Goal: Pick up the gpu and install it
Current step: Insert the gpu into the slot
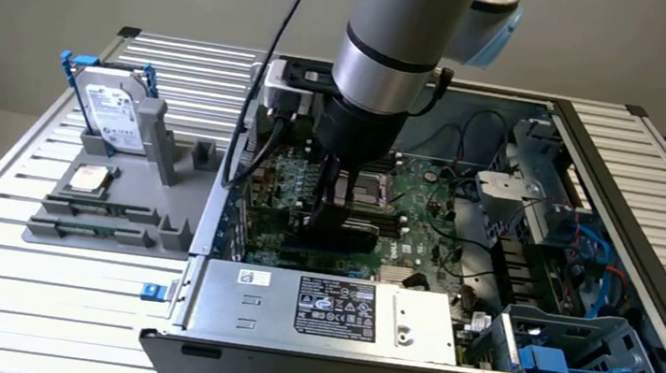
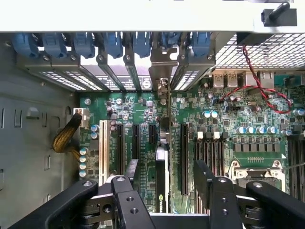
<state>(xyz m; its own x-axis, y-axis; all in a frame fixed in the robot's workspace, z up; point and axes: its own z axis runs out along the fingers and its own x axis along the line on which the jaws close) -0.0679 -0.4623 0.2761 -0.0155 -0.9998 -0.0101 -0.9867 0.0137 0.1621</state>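
Arm reaches down into the open computer case (image 1: 624,276), gripper (image 1: 337,208) low over the motherboard (image 1: 430,221). In the wrist view the gripper (image 2: 166,179) has its jaws spread wide, the gpu (image 2: 161,183) standing on edge between the fingers (image 2: 204,179), apart from the pads on both sides. The card's thin edge runs up to its silver bracket (image 2: 161,71) at the slot openings in the case's back wall. It sits among the expansion slots (image 2: 183,157). On the exterior view's left, outside the case, a grey tray (image 1: 119,190) holds a hard drive (image 1: 109,109) upright.
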